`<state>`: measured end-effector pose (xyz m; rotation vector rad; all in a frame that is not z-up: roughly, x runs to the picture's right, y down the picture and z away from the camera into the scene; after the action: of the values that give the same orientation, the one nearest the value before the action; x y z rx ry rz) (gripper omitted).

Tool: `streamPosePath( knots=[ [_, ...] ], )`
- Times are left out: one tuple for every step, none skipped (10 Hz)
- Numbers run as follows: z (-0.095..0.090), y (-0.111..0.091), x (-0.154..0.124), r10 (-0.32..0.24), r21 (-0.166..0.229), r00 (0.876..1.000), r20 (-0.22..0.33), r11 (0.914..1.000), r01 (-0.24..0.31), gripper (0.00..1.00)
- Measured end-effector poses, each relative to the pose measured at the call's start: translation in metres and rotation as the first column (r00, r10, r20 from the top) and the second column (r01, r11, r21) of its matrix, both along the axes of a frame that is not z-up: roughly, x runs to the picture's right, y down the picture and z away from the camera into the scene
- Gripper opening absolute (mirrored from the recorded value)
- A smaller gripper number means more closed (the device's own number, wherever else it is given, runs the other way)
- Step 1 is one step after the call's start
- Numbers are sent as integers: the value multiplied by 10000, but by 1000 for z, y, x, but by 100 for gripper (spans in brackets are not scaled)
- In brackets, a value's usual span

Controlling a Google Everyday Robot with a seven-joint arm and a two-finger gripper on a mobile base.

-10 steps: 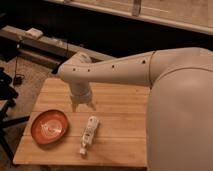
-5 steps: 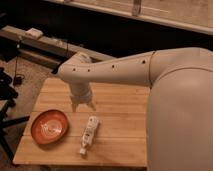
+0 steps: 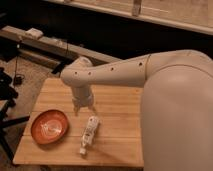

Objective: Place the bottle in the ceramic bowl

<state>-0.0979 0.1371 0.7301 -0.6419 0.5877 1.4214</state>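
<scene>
The white bottle lies on its side on the wooden table, cap toward the front edge. The orange-red ceramic bowl sits to its left near the table's front left corner, with a pale mark at its centre and nothing in it. My gripper hangs from the white arm just above and behind the bottle's base end, a little to the right of the bowl. It holds nothing.
My large white arm covers the right side of the table. Dark shelving and cables stand behind the table. A black stand is at the left edge.
</scene>
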Motion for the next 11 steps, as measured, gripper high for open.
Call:
streamPosePath(
  knots=[
    [9,13,6,1,-269,10000,-39,9996,-2,65],
    [16,24,11,59,-494,10000,-80,9988,-62,65],
    [19,31,14,72,-646,9999,-109,9979,-79,65],
    [21,37,15,69,-831,9999,-146,9965,-81,65],
    [22,41,17,65,-997,9997,-217,9950,-87,65],
    [24,47,20,56,-1161,9996,-289,9932,-90,65],
    [27,51,23,60,-1337,9994,-353,9910,-107,65],
    [30,57,21,1,-1550,9994,-342,9879,-54,65],
    [33,61,18,-3,-1715,9996,-271,9852,-44,65],
    [38,65,17,142,-1973,9997,-205,9802,-180,65],
    [43,68,17,282,-2145,9994,-191,9762,-316,65]
  ],
)
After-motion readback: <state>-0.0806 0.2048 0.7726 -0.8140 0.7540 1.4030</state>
